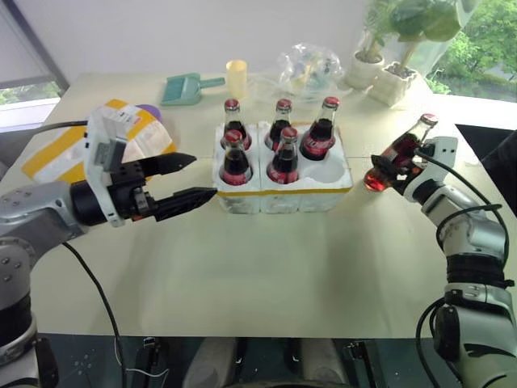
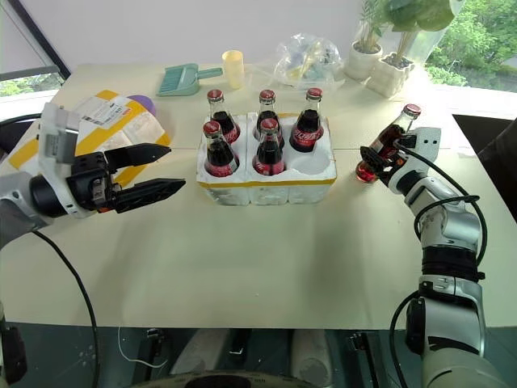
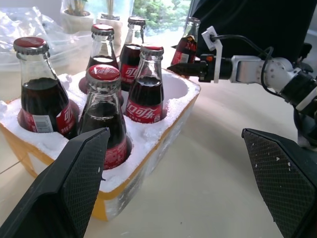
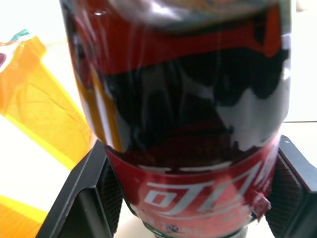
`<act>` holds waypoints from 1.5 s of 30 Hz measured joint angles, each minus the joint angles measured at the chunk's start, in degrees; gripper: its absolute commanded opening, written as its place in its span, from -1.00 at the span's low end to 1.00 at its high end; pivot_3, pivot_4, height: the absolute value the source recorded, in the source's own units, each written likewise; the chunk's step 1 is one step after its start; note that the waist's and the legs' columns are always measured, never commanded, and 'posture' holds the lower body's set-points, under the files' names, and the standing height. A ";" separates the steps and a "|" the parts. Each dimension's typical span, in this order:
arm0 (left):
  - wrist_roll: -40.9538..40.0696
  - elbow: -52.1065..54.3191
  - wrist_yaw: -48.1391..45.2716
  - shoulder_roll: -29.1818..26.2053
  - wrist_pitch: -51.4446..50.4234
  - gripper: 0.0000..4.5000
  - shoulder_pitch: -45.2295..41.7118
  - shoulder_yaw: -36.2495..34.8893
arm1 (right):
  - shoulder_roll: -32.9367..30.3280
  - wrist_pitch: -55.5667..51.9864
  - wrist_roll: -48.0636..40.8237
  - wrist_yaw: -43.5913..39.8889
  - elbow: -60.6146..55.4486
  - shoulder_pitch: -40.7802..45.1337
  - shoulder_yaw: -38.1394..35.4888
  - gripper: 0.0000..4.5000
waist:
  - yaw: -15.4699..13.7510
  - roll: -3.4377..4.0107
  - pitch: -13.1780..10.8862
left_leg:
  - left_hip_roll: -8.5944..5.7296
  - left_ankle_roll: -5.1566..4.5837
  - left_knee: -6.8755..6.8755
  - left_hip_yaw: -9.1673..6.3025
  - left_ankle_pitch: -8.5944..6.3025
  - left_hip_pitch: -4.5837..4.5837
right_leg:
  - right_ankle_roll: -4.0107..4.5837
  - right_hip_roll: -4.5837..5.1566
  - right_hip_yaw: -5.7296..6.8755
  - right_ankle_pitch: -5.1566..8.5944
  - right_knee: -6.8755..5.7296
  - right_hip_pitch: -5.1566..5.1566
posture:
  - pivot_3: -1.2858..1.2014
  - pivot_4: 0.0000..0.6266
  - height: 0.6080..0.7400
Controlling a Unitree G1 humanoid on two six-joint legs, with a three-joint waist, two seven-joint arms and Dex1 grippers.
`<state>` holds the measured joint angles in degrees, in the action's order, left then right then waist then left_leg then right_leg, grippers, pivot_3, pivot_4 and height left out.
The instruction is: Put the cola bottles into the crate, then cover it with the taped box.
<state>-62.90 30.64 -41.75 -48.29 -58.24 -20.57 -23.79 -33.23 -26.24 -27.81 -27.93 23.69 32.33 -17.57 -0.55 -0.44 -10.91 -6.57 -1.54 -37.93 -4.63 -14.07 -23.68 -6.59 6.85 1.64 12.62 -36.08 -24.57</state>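
Head views: white foam crate w/ yellow tape band along top front edge, five cola bottles upright in round wells, front-right well free. Taped box lying to robot's left of crate, broad yellow bands, printed label on top. In right wrist view, close up: glossy glass and red label of sixth bottle, ribbed black pads pressed on both sides. Right gripper clamped on this bottle, tilted, just right of crate. Left gripper wide apart, holding nothing, near crate's left side.
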 measured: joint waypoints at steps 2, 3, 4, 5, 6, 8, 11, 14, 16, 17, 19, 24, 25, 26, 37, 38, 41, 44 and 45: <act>-1.07 0.05 -0.06 -0.72 0.07 1.00 0.07 0.00 | 0.00 -0.91 -0.50 -0.20 -1.42 -0.52 -0.80 0.28 | -0.05 0.12 -0.07 | 0.00 -0.02 0.02 0.00 -0.01 0.00 | 0.00 0.00 -0.01 0.00 0.00 -0.02 | 0.03 -0.52 1.00; -1.82 0.10 -0.19 -0.92 0.07 1.00 0.10 0.00 | -0.01 -1.54 -1.26 -0.38 -2.59 -0.60 -1.42 0.28 | -0.06 0.23 -0.13 | -0.01 -0.04 0.02 0.00 -0.02 -0.01 | 0.00 0.00 -0.02 0.00 0.00 -0.03 | 0.03 -0.52 1.00; -2.43 0.21 -0.29 -1.10 0.08 1.00 0.11 0.00 | -0.01 -2.27 -2.28 -0.48 -4.02 -0.61 -2.08 0.28 | -0.04 0.33 -0.19 | -0.01 -0.04 0.03 0.01 -0.02 -0.02 | 0.00 0.00 -0.02 0.00 0.00 -0.04 | 0.03 -0.52 1.00; -3.20 0.49 -0.41 -1.25 0.08 1.00 0.11 0.00 | -0.01 -3.40 -3.84 -0.73 -6.29 -0.60 -3.08 0.28 | -0.04 0.42 -0.25 | -0.01 -0.05 0.03 0.02 -0.03 -0.02 | 0.00 0.00 -0.03 0.00 0.00 -0.06 | 0.03 -0.52 1.00; -4.01 0.68 -0.51 -1.41 0.08 1.00 0.11 0.01 | -0.03 -4.16 -5.32 -1.01 -8.38 -0.47 -3.87 0.28 | -0.05 0.47 -0.27 | 0.00 -0.05 0.06 0.02 -0.03 -0.02 | 0.00 0.00 -0.03 0.00 -0.01 -0.07 | 0.03 -0.52 1.00; -5.81 1.09 -1.04 -2.15 0.08 1.00 0.14 0.15 | -0.09 -8.13 -10.43 -1.72 -14.65 -0.04 -5.85 0.28 | 0.03 0.49 -0.28 | 0.02 -0.04 0.14 0.01 -0.02 -0.02 | 0.01 -0.01 -0.04 0.00 -0.01 -0.11 | 0.03 -0.52 1.00; -6.56 1.62 -1.73 -2.95 0.19 1.00 0.09 0.85 | -0.17 -13.46 -17.60 -2.82 -22.85 1.35 -6.38 0.28 | 0.32 0.50 -0.27 | 0.05 -0.03 0.19 0.01 -0.02 -0.02 | 0.01 -0.03 -0.06 0.01 0.02 -0.12 | 0.03 -0.52 1.00; -6.35 1.31 -1.95 -3.19 0.74 1.00 -0.58 2.69 | -0.45 -18.53 -22.69 -4.31 -31.06 1.67 -3.98 0.28 | 0.20 0.50 -0.27 | 0.05 -0.04 0.19 0.01 -0.02 -0.02 | 0.01 -0.03 -0.06 0.01 0.03 -0.12 | 0.03 -0.52 1.00; -6.32 0.98 -2.02 -3.19 1.33 1.00 -1.27 3.35 | -0.39 -20.74 -24.02 -5.51 -34.75 1.67 -0.26 0.28 | 0.19 0.50 -0.27 | 0.04 -0.04 0.18 0.02 -0.02 -0.02 | 0.01 -0.02 -0.06 0.01 0.04 -0.11 | 0.03 -0.52 1.00; -6.27 0.89 -2.04 -3.21 1.52 1.00 -1.77 3.67 | -0.35 -21.35 -24.16 -5.78 -35.68 1.57 1.49 0.28 | 0.15 0.50 -0.27 | 0.04 -0.04 0.17 0.02 -0.03 -0.02 | 0.01 -0.02 -0.06 0.01 0.05 -0.10 | 0.03 -0.52 1.00; -6.22 0.86 -2.09 -3.29 1.81 1.00 -1.88 4.13 | -0.28 -21.56 -23.48 -5.88 -35.90 1.13 3.71 0.28 | -0.26 0.49 -0.27 | 0.01 -0.05 0.17 0.01 -0.03 -0.02 | 0.01 0.00 -0.06 0.01 0.06 -0.09 | 0.03 -0.52 1.00; -6.10 0.59 -1.83 -3.43 2.61 1.00 -1.92 4.63 | -0.29 -19.23 -18.48 -6.71 -35.66 -1.15 7.53 0.28 | -0.16 0.47 -0.27 | 0.00 -0.05 0.16 0.02 -0.03 -0.03 | 0.01 0.00 -0.07 0.01 0.07 -0.09 | 0.03 -0.52 1.00; -6.11 0.59 -1.75 -3.54 2.74 1.00 -1.92 4.63 | -0.32 -18.69 -17.91 -7.18 -35.64 -1.15 7.84 0.28 | -0.14 0.43 -0.24 | 0.04 -0.04 0.16 0.01 -0.03 -0.02 | 0.01 -0.03 -0.06 0.01 0.07 -0.09 | 0.03 -0.52 1.00; -6.11 0.59 -1.66 -3.54 2.80 1.00 -1.91 4.64 | -0.29 -18.35 -17.66 -7.41 -35.44 -1.16 7.94 0.28 | -0.12 0.43 -0.25 | 0.04 -0.03 0.16 0.01 -0.02 -0.02 | 0.01 -0.04 -0.06 0.01 0.06 -0.10 | 0.03 -0.52 1.00; -6.16 0.74 -0.86 -4.24 3.65 1.00 -1.43 4.52 | 1.01 -16.66 -14.58 -8.13 -25.81 0.34 7.88 0.28 | -0.11 0.44 -0.25 | 0.03 -0.03 0.17 0.01 -0.02 -0.02 | 0.02 -0.03 -0.07 0.00 0.06 -0.10 | 0.03 -0.52 1.00; -6.17 0.79 -0.84 -4.32 3.68 1.00 -1.43 4.52 | 1.16 -16.66 -13.86 -8.04 -24.62 0.34 8.13 0.28 | -0.08 0.46 -0.26 | 0.03 -0.03 0.18 0.02 -0.02 -0.03 | 0.02 -0.03 -0.07 0.01 0.06 -0.13 | 0.03 -0.52 1.00; -6.17 0.79 -0.80 -4.52 3.76 1.00 -1.43 4.52 | 1.23 -15.79 -12.19 -8.75 -23.46 0.56 8.78 0.28 | -0.07 0.47 -0.26 | 0.03 -0.02 0.23 0.02 -0.02 -0.03 | 0.02 -0.03 -0.07 0.01 0.06 -0.15 | 0.03 -0.52 1.00; -6.11 0.79 -0.79 -4.66 3.84 1.00 -1.41 4.52 | 1.06 -13.96 -9.09 -10.01 -23.47 0.73 10.74 0.50 | -0.06 0.46 -0.26 | 0.03 -0.01 0.23 0.02 -0.01 -0.03 | 0.02 -0.03 -0.08 0.00 0.06 -0.14 | 0.03 -0.52 1.00; -5.99 0.78 -0.85 -4.81 3.95 1.00 -1.25 4.51 | 0.67 -12.95 -7.69 -10.62 -23.54 0.73 11.68 0.74 | -0.05 0.46 -0.26 | 0.03 -0.01 0.22 0.03 -0.01 -0.02 | 0.01 -0.03 -0.07 0.00 0.06 -0.14 | 0.03 -0.52 1.00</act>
<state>-68.89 31.43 -42.60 -53.09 -54.29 -21.82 -19.28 -32.56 -39.19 -35.50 -38.55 0.15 33.06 -5.89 -0.60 0.02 -11.18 -6.54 -1.55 -37.70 -4.60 -14.08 -23.71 -6.58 6.82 1.57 12.63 -36.02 -24.71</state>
